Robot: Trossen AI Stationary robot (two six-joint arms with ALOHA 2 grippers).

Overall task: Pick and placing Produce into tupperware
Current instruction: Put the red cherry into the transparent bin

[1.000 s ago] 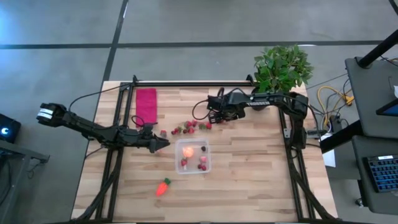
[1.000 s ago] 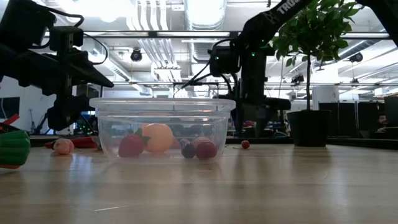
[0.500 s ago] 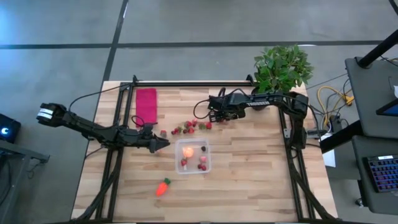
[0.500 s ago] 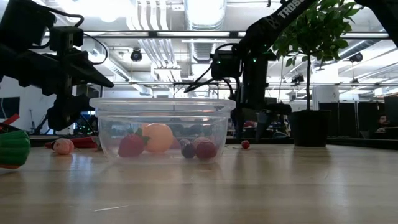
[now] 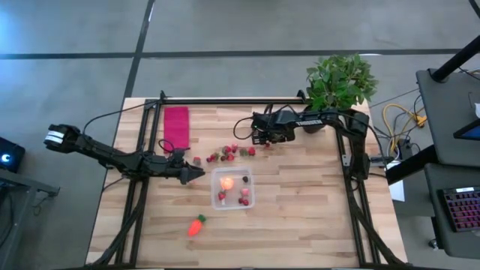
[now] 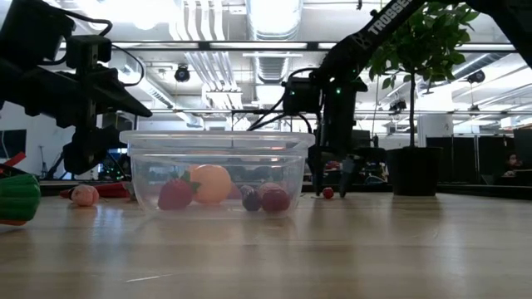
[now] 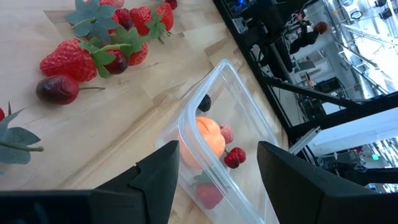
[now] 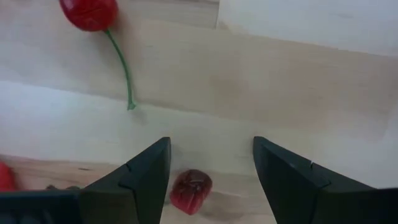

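The clear tupperware [image 5: 233,188] stands mid-table holding a pale orange fruit [image 7: 209,137] and a few red and dark berries. More strawberries and cherries [image 5: 227,154] lie loose on the wood just beyond it. The carrot [image 5: 196,225] rests on the table nearer the front. My right gripper [image 8: 211,149] points down, open, low over the table, with a small red berry [image 8: 191,191] lying between its fingers, untouched. A stemmed cherry [image 8: 89,12] lies close by. My left gripper [image 7: 216,163] waits open, left of the tupperware.
A red cloth [image 5: 177,124] lies at the far left of the table and a potted plant [image 5: 341,79] stands at the far right corner. A black frame rail [image 5: 225,100] runs along the far edge. Bare wood lies right of the tupperware.
My right gripper has come down toward the table, its open fingers sinking on either side of the small red berry, and has shifted slightly toward the far edge. The berries and the tupperware have stayed in place.
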